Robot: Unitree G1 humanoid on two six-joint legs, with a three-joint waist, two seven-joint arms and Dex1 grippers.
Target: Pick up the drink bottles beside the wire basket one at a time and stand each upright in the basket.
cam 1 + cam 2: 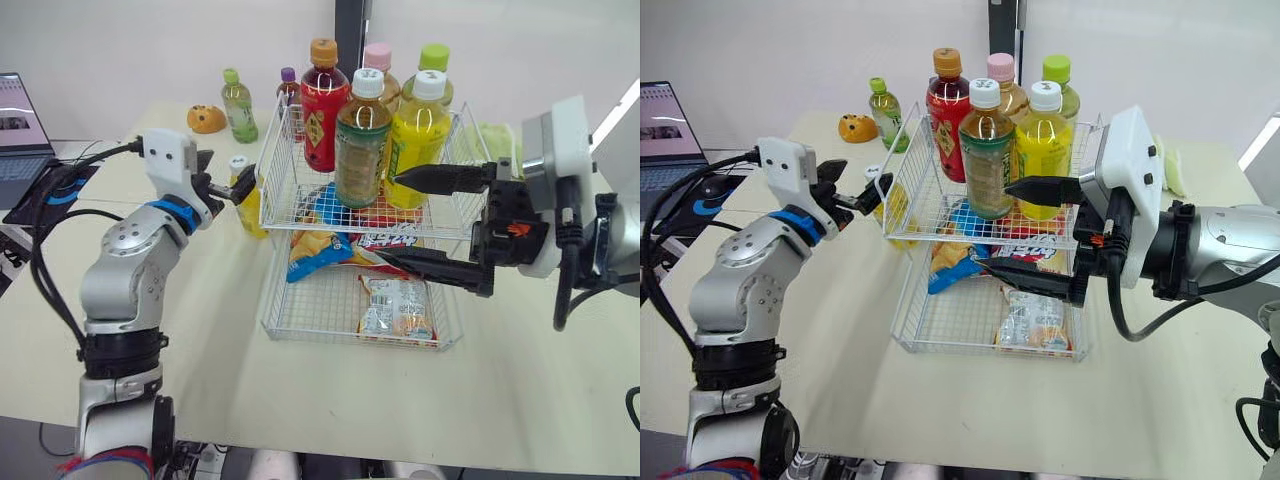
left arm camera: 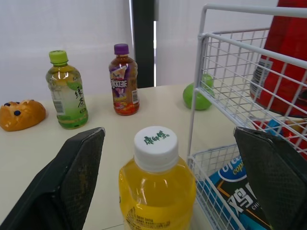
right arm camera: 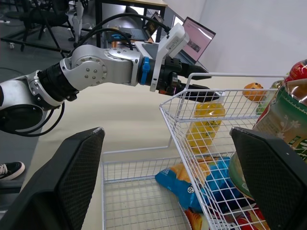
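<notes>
A pale table (image 1: 520, 400) is carrying a two-tier wire basket (image 1: 277, 160) of thin white rod. Its upper tier is holding five bottles (image 1: 362, 140) upright, and its lower tier is holding crinkly snack packets (image 1: 395, 305).

The right gripper (image 1: 390, 220) is hanging released at the basket's near right side. Its fingers are spread wide, one level with the upper tier and one lower, gripping nothing.

The left gripper (image 2: 170, 143) is also released. It is straddling the yellow bottle (image 2: 156, 191), with a gap showing on each side of it. This bottle is standing on the table just beside the basket's left wall.

The bottle is looking full, so it is probably going to feel fairly heavy for its size. It is a smooth, clear plastic cylinder that is likely slippery and slightly yielding under squeeze. The body just below the shoulder is looking like the best place to hold, since the ribbed white cap (image 2: 155, 142) is too narrow. The finger nearer the basket is needing to slip between bottle and wire.

Farther back, a green-tea bottle (image 2: 67, 91) and a smaller purple-capped bottle (image 2: 123, 81) are waiting.
</notes>
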